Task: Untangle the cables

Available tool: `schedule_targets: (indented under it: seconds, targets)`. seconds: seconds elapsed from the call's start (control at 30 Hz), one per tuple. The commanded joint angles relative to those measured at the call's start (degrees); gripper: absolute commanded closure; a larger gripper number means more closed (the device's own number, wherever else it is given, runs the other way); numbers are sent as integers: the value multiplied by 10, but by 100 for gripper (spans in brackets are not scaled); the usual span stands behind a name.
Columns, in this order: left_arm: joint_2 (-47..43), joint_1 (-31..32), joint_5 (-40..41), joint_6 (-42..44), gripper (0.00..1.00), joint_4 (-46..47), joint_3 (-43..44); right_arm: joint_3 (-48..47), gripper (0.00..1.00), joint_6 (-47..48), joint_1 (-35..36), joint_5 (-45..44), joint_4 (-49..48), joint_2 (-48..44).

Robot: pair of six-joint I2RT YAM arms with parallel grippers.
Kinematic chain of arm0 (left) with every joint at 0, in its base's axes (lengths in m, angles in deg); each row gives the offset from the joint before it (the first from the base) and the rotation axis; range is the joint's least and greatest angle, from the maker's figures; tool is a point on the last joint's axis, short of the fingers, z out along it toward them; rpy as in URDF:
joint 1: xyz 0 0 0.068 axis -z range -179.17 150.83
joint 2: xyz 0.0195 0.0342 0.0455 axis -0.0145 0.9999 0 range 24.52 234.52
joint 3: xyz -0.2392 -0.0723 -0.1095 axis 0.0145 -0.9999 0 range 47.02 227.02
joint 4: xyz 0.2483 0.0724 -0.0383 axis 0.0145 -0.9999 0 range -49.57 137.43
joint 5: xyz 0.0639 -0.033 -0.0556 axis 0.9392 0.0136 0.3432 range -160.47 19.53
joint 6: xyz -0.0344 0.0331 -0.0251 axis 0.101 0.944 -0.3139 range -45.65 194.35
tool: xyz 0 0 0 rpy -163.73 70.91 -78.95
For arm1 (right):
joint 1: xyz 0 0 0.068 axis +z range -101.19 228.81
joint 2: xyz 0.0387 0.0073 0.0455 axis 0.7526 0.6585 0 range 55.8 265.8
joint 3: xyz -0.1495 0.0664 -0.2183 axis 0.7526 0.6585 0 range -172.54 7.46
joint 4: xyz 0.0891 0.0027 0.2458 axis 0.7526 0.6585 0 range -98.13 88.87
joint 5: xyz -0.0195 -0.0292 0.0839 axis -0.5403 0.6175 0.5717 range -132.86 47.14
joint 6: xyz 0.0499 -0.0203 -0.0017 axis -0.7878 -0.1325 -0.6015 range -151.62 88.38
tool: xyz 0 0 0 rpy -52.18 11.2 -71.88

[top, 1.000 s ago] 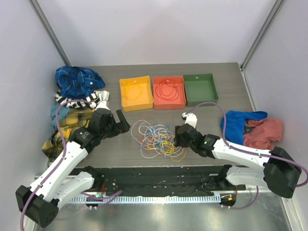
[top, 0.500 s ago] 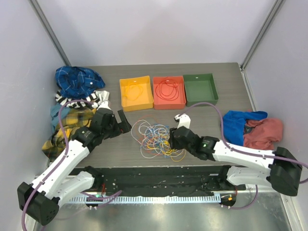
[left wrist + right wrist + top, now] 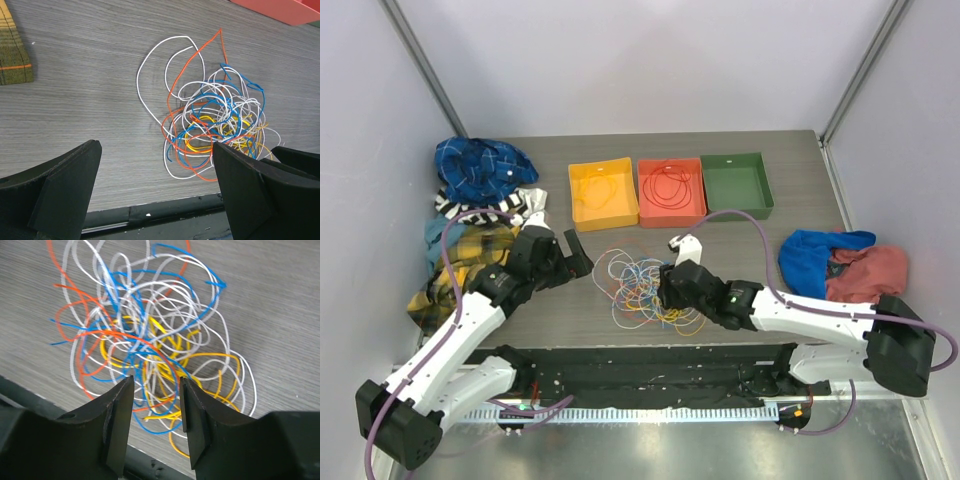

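In the right wrist view the cables (image 3: 150,335) run off the top edge. The strands passing beneath the fingers (image 3: 116,425) of the right gripper (image 3: 155,382) are hidden (which colours, unclear). From above, those fingers show at the left end of the wrist. The left wrist view crops the red tray (image 3: 285,7) and a plaid cloth (image 3: 12,50).

No writing, label, brand name, number or sign can be read in any of the three views.
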Motion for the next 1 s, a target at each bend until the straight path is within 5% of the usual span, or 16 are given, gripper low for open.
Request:
schedule_targets:
  seconds: [0.0,0.3,0.4,0.47,0.53,0.97]
  targets:
    - [-9,1,-6,-1,0,15,-3,-49,51,13,18,-14,-14,-17]
    - [-12,1,-12,-7,0,15,-9,-80,54,6,30,-8,18,94]
    - [-14,2,-15,-7,0,14,-14,-81,71,-1,29,-22,20,122]
    - [-15,1,-18,-8,1,15,-15,-91,92,3,30,-41,24,122]
    - [-15,2,-21,-9,2,15,-15,-104,99,12,30,-68,40,95]
    - [40,47,-29,2,1,68,49,-388,99,113,30,-203,221,-98]
